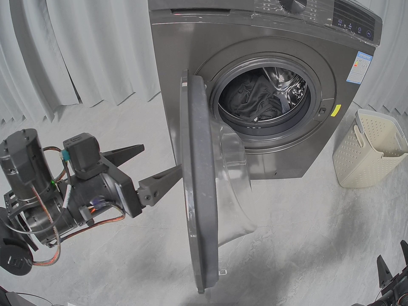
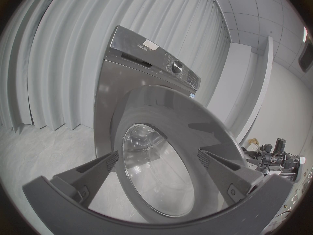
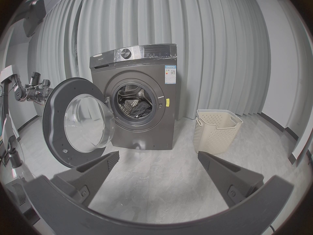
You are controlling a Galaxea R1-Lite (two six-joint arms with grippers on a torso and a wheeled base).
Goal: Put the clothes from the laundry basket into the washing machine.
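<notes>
The grey washing machine (image 1: 178, 43) stands with its round door (image 1: 199, 183) swung wide open. Dark clothes (image 1: 250, 98) lie inside the drum, also seen as dark clothes (image 3: 138, 107) from the right wrist. My left gripper (image 1: 161, 158) is open at the door's outer face (image 2: 182, 121), one fingertip (image 1: 176, 171) touching or nearly touching its edge. The cream laundry basket (image 1: 369, 149) stands on the floor right of the machine; its inside (image 3: 218, 119) shows bare perforated walls. My right gripper (image 1: 392, 253) is open, low and well back from the machine, holding nothing.
Pale curtains (image 1: 85, 43) hang behind and beside the machine. The open door juts out over the grey floor (image 1: 297, 234) between my arms. Open floor lies in front of the basket and the drum opening.
</notes>
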